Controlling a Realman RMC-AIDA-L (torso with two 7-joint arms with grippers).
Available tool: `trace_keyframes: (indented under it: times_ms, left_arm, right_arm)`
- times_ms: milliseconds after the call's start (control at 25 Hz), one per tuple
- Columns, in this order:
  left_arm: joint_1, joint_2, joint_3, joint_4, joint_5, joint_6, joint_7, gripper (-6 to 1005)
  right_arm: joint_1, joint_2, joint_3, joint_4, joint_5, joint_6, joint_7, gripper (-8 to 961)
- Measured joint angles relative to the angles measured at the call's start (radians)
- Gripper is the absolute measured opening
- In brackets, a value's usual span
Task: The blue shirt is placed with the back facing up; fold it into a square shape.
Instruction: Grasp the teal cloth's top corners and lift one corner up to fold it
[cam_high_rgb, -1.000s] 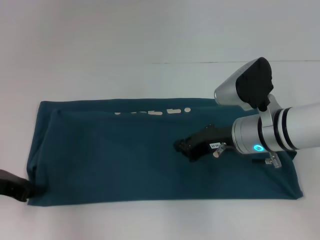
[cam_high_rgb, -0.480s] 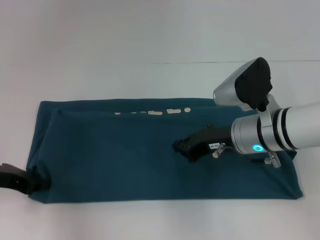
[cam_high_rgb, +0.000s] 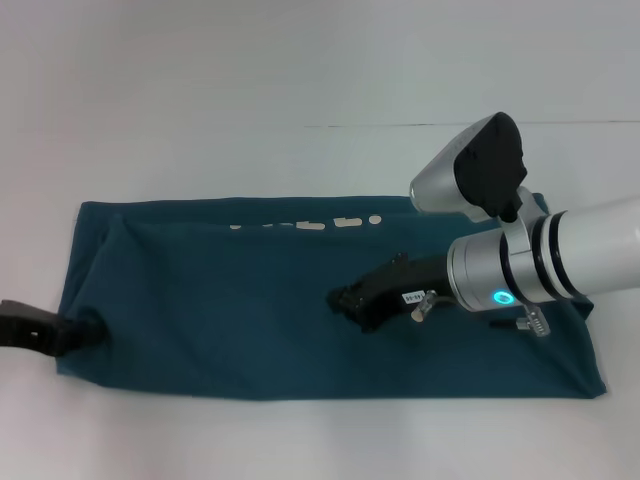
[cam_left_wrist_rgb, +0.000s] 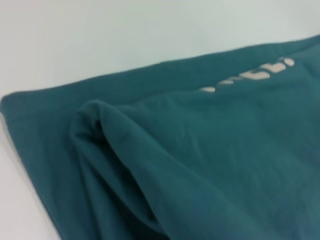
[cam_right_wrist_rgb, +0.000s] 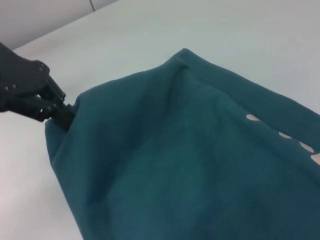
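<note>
The blue shirt (cam_high_rgb: 220, 310) lies on the white table as a long, wide band, and it fills the left wrist view (cam_left_wrist_rgb: 225, 150) and the right wrist view (cam_right_wrist_rgb: 200, 165). At its near left corner my left gripper (cam_high_rgb: 85, 330) is shut on the fabric, which bunches and lifts there. The right wrist view shows that black left gripper (cam_right_wrist_rgb: 62, 115) pinching the corner. My right gripper (cam_high_rgb: 350, 302) rests over the shirt right of its middle, pointing left.
A row of pale marks (cam_high_rgb: 300, 225) runs along the shirt's far edge. The white table (cam_high_rgb: 300, 80) spreads bare beyond the shirt on the far side. A faint seam line (cam_high_rgb: 450, 124) crosses the table at the back right.
My left gripper has moved away from the near edge and slightly inward, drawing the shirt's near left corner with it. My right gripper has shifted a little to the left over the shirt.
</note>
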Motion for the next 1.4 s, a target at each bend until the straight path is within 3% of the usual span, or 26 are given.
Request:
trace_keyframes:
  times_ms: [280, 720, 1400]
  left_arm:
    - [-0.01, 0.004, -0.053, -0.002, -0.074, 0.044, -0.004, 51]
    - [-0.012, -0.026, -0.054, -0.017, -0.252, 0.055, -0.01, 50]
    - [-0.04, -0.039, -0.047, -0.054, -0.391, 0.042, -0.005, 50]
  right_arm:
    - [0.01, -0.003, 0.014, 0.047, -0.001, 0.023, 0.005, 16]
    - [0.042, -0.004, 0.018, 0.126, -0.006, 0.076, -0.006, 17]
    - [0.057, 0.002, 0.013, 0.164, 0.001, 0.104, -0.009, 16]
